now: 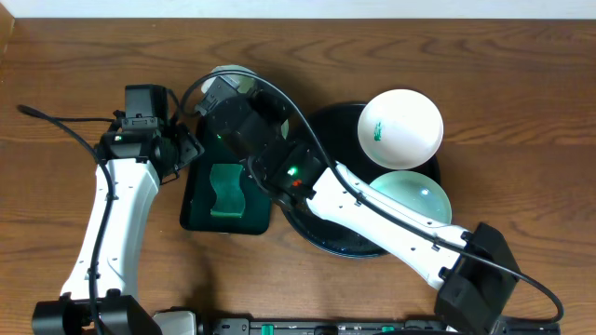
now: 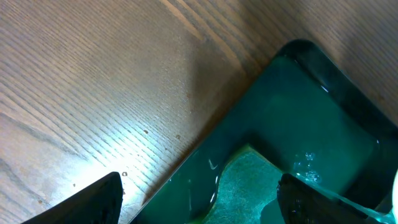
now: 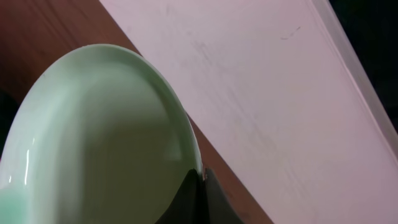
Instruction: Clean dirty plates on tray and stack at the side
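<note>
Overhead, the black tray (image 1: 321, 237) carried a white plate (image 1: 402, 126) with green smears at its far edge and a mint plate (image 1: 416, 194) beside it. A second mint plate (image 3: 106, 143) sat beyond the tray at the table's far side, apparently tilted, its rim pinched in the right gripper (image 3: 200, 186). The left gripper (image 2: 199, 205) hung with jaws apart over a small tray (image 2: 336, 93) holding a sponge (image 2: 245, 186).

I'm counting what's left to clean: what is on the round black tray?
A white plate with green smears and a mint-green plate rest on the tray. The right arm covers its left part, so anything beneath is hidden. The right gripper grips a second mint-green plate elsewhere.
</note>
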Tool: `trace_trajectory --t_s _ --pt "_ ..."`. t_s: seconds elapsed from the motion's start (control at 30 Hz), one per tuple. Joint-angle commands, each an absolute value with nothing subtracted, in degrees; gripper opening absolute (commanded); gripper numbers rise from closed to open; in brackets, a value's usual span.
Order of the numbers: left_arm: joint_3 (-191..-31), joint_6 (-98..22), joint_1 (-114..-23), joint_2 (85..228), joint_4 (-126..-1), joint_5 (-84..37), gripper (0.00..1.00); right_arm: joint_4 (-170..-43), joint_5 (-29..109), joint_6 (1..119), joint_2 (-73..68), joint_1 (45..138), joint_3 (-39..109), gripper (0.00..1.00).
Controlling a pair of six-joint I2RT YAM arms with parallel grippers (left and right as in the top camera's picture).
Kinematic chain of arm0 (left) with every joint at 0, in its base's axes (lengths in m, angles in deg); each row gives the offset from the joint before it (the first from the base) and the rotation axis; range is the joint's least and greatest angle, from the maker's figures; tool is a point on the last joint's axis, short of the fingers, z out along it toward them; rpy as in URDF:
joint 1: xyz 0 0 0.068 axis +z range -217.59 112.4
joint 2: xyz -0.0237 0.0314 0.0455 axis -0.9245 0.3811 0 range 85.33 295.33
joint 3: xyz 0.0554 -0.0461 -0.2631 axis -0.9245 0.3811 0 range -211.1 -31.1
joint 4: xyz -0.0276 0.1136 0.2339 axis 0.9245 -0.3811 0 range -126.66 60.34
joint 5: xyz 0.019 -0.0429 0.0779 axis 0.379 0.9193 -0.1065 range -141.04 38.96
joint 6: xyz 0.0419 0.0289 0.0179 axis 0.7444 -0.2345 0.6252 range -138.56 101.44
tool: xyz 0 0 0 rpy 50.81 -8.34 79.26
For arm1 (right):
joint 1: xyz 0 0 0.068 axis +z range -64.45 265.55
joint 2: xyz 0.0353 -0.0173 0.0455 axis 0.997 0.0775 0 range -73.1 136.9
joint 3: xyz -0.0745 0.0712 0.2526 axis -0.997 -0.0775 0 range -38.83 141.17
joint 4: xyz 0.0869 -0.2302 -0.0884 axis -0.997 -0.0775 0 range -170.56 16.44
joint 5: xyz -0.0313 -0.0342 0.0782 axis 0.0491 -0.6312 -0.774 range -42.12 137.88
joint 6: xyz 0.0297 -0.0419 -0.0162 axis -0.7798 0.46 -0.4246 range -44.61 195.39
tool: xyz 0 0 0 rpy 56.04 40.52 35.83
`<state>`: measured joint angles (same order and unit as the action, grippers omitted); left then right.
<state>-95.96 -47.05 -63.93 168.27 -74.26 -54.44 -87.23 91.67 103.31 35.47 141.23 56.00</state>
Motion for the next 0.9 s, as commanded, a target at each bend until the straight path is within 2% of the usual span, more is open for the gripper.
trace_trajectory --t_s 0.0,0.23,0.87 --pt "-96.8 -47.1 -63.8 168.4 -74.4 -55.1 0.8 -86.4 93.3 105.5 35.3 142.2 57.1 0.01" --pt "-96.8 -47.1 -63.8 168.4 -74.4 -55.1 0.8 -85.4 94.2 109.8 35.3 142.3 57.1 0.01" --pt "-96.8 -47.1 -63.8 168.4 -74.4 -55.1 0.8 -82.1 95.6 106.9 35.3 142.8 57.1 0.01"
